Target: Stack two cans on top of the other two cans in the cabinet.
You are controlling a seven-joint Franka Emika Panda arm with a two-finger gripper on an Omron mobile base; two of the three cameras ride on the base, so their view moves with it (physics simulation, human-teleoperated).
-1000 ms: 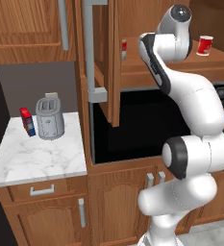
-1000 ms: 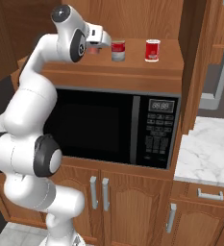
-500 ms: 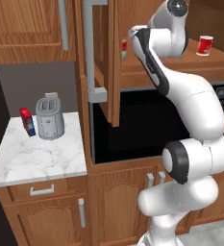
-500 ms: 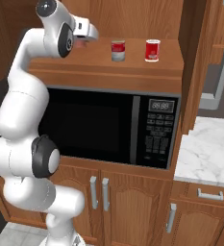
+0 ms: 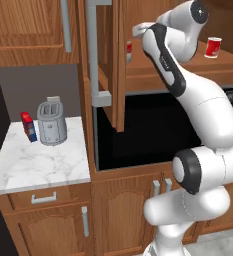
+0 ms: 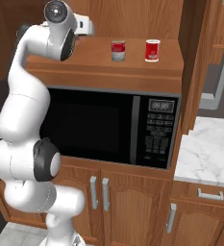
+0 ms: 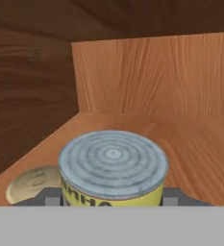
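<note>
Yellow-labelled can (image 7: 113, 169) is now sitting gripped in the closed hand (image 7: 113, 198), which is swinging away from the two red cans (image 6: 118, 50) toward the cabinet's (image 5: 106, 60) left corner, where another can's lid (image 7: 32, 183) is lying below.

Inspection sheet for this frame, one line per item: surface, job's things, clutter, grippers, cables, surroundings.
Surface: wooden cabinet shelf above the microwave, cabinet door open.
Job's things: yellow can with grey lid between the fingers; a flat tan lid lies below and beside it; two red cans stand apart on the shelf.
Clutter: nothing seen.
Grippers: gripper shut on the yellow can.
Cables: nothing seen.
Surroundings: marble counter with toaster and small red-blue box.
</note>
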